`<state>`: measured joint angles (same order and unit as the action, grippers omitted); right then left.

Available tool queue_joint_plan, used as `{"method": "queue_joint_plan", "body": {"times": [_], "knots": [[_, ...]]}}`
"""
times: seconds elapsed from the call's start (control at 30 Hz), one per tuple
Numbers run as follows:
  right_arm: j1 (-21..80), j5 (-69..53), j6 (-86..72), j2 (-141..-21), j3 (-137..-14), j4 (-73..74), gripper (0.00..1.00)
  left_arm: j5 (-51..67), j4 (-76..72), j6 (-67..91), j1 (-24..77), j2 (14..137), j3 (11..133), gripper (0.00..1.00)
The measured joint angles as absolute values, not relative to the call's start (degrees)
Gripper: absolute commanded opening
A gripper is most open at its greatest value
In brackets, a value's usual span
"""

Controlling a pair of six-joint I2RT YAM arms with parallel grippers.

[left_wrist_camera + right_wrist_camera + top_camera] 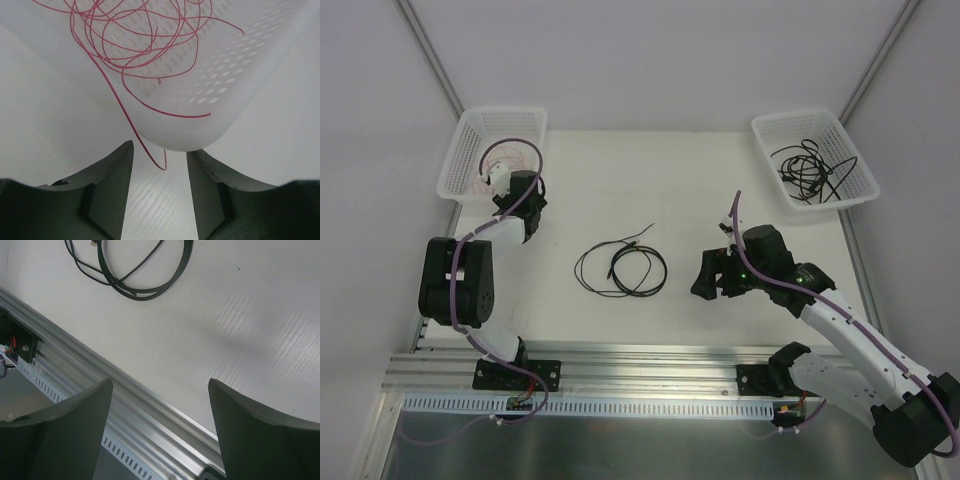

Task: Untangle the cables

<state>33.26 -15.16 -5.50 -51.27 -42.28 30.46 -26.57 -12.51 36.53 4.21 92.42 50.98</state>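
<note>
Running off the right wrist view (ends unseen), black cables (141, 295)

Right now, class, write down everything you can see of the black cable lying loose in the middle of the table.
The black cable is a thin, smooth cord that looks rubber-coated. It lies flat on the white table in a few loose loops that cross over one another. One free end trails out toward the far right, and another, with a small plug, lies inside the loops. Nothing but the table touches it.
</note>
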Motion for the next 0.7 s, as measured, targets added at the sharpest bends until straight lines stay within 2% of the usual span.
{"method": "queue_joint_plan", "body": {"times": [0.37, 0.5, 0.53, 0.6, 0.7], "knots": [[33.3, -14.1, -5.5, -51.2, -42.3, 30.7, 0.81, -30.2, -13.9, 40.7, 5.2, 96.0, 51.1, 0.30], [33.3, -14.1, -5.5, -50.9, -42.3, 30.7, 0.81, -30.4, -13.9, 41.4, 5.2, 96.8, 51.4, 0.17], [33.3, -14.1, -5.5, -50.8, -42.3, 30.8, 0.82, -30.5, -13.9, 41.5, 5.2, 96.9, 51.4, 0.08], [33.3, -14.0, -5.5, -50.8, -42.3, 30.7, 0.81, -30.6, -13.8, 41.6, 5.2, 97.0, 51.4, 0.02], [33.3, -13.9, -5.5, -50.6, -42.3, 30.8, 0.81, -30.5, -13.4, 41.5, 5.2, 97.0, 51.4, 0.00]]}}
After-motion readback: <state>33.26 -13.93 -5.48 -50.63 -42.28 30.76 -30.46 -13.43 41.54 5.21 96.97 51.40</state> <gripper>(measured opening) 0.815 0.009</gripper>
